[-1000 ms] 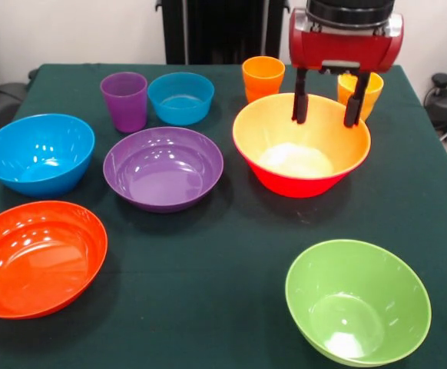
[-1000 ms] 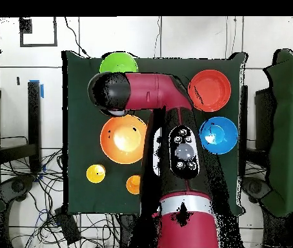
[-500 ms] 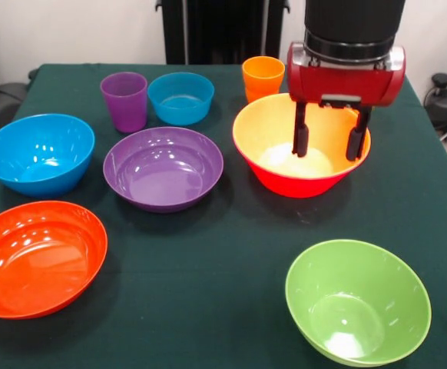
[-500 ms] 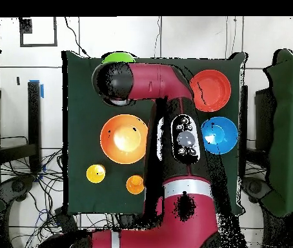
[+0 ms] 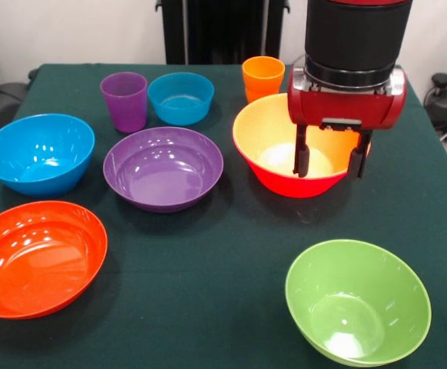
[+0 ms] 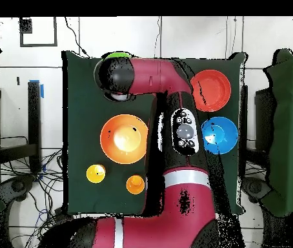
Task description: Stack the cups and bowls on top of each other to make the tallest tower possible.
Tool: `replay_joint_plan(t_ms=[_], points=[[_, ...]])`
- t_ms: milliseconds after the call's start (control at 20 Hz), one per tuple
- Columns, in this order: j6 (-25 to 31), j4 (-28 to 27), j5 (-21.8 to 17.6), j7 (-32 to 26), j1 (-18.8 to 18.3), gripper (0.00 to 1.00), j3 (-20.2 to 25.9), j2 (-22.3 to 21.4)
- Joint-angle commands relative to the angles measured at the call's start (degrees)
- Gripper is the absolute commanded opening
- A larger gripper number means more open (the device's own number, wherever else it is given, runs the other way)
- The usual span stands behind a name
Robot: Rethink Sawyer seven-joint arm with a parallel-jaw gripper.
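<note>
Nothing stacked yet. Every bowl sits alone on the green surface; no tower started.

Landmark: the large orange bowl, red outside, orange-yellow inside.
- End effector: fingers spread, nothing between them, hanging in front of this bowl's near rim. I cannot tell whether the tips touch the rim.
- Orange cup: just behind the bowl, upright.
- Yellow cup: hidden by the arm in the front view; from overhead it stands near the bowl, beside the orange cup.
- Purple bowl: beside it, apart.
- Small blue bowl and purple cup: behind the purple bowl, next to each other.
- Big blue bowl: beyond the purple bowl, well apart from the landmark.
- Red-orange bowl: in front of the blue one, farthest off.
- Green bowl: in front of the landmark, well apart. Overhead, the arm covers most of it.

Left to do, as I judge it: everything. All bowls need nesting or stacking, then cups on top.

Writing: none readable on cups, bowls or arm.
</note>
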Motion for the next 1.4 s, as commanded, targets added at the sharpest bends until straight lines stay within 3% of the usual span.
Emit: replay_joint_plan(t_ms=[50,800,1400], points=[[8.8,-3.4,-3.1,-11.3,-1.3,1.0,5.1,1.7],[8.9,0.4,-4.8,-19.6,-9.3,1.0,8.6,-0.6],[11.3,-5.8,-7.5,-23.4,-12.8,1.0,11.9,5.2]])
